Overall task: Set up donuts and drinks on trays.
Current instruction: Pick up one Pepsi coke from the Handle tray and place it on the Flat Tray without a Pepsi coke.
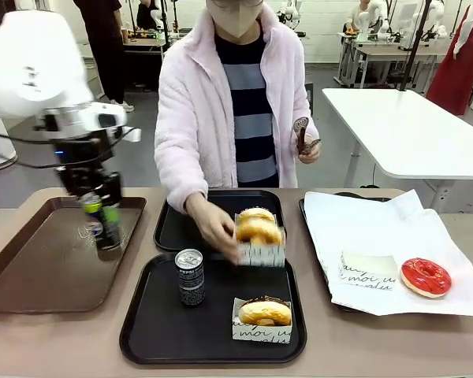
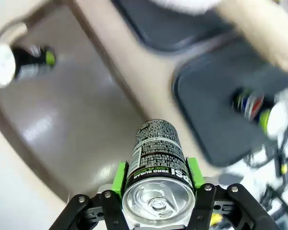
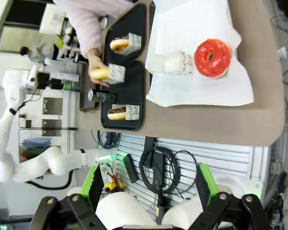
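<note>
— Progress?
— The near black plastic tray (image 1: 158, 331) is carrying a black Pepsi can (image 1: 190, 277) and a boxed chocolate donut (image 1: 264, 313). The left gripper (image 1: 101, 216) is clamping a black-green slim can (image 2: 156, 153) above the brown tray (image 1: 31, 276); the right gripper (image 3: 149, 179) is gaping, empty.
— Remaining?
— I judge the far black tray (image 1: 181, 228) is lacking its drink; the person's hand (image 1: 213, 224) is holding a boxed yellow donut (image 1: 258, 232) at its near edge.

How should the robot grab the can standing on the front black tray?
Probably around its middle, from the robot's left side. The can stands upright with straight round walls, and the person's hand and a boxed donut crowd its right.
</note>
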